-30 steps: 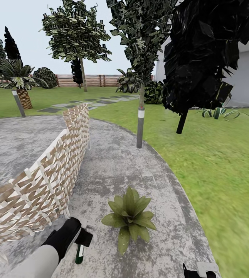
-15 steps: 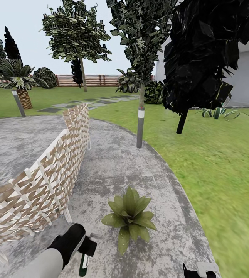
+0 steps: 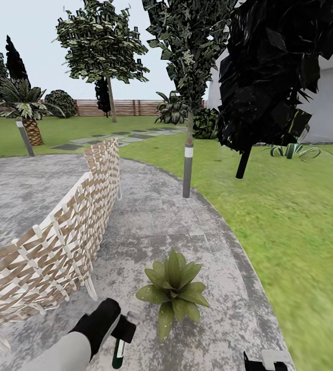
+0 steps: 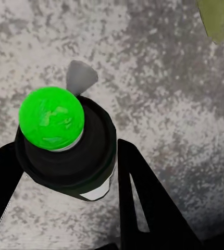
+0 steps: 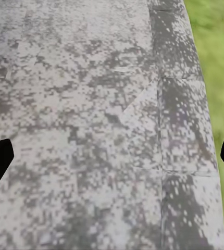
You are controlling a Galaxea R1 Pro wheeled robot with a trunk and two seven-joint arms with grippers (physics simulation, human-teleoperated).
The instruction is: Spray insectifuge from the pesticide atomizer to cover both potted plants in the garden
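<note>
- Your left gripper point(image 4: 70, 172) is closed on the pesticide atomizer point(image 4: 65, 146): in the left wrist view its black fingers point(image 4: 143, 198) sit on either side of the black collar, with the green spot on the trigger head facing the camera.
- In the head view the atomizer point(image 3: 118, 349) hangs from the gripper at the near left, green body pointing down toward the paved patio point(image 3: 151, 221).
- Judged by its look, the bottle is small, rigid and light, probably smooth-sided. Holding it at the collar under the head seems sound; a grip lower on the body might let it slide or tip.
- The one potted plant point(image 3: 172, 289) in sight stands just to the right of the atomizer, apart from it, its leaves spread low. Its pot is hidden beneath them.
- The woven lattice screen point(image 3: 53, 247) stands to the left, running away toward the far side.
- Your right gripper point(image 3: 267, 361) sits at the near right with its fingers wide apart and nothing between them.
</note>
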